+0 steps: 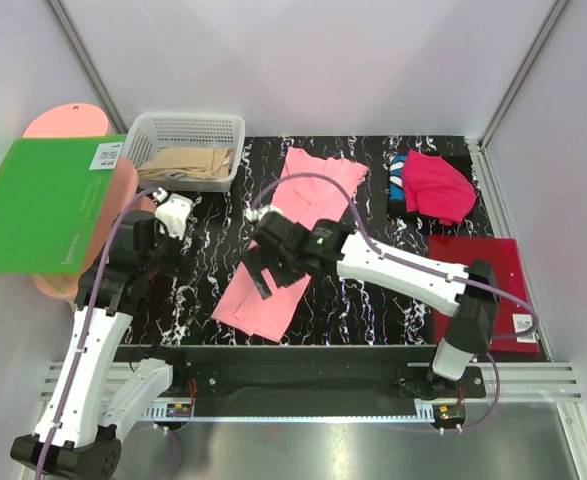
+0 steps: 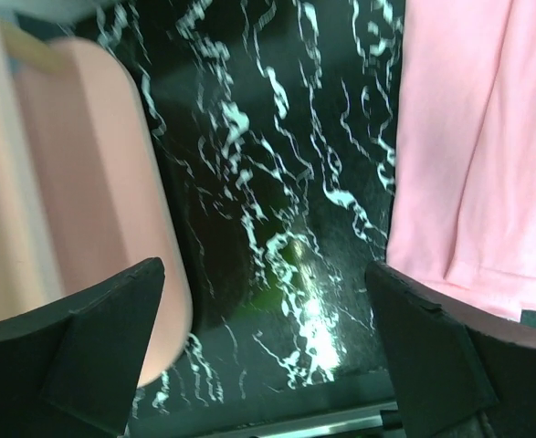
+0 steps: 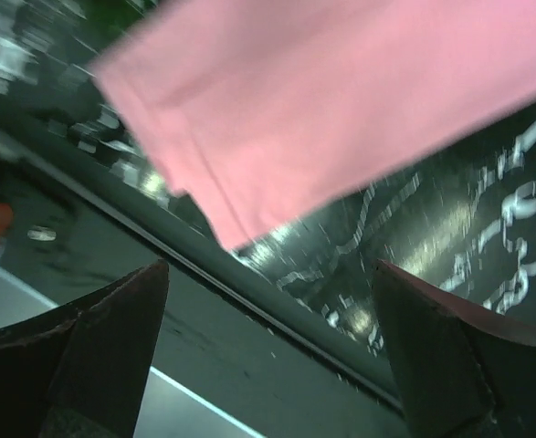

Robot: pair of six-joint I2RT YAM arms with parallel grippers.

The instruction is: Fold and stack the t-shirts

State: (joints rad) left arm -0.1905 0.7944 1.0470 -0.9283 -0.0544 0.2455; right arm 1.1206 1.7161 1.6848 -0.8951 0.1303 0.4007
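Right now the salmon-pink t-shirt runs diagonally far-right to near-left, with the right gripper above its middle and the left gripper off to its left, both spread wide and empty.

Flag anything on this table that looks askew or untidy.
The salmon-pink t-shirt lies slanted across the middle of the table. It is a long narrow fold with its near end swung leftward, not square to the edges. The magenta t-shirt at far right is a rumpled heap, not a flat fold. Nothing looks spilled or damaged.
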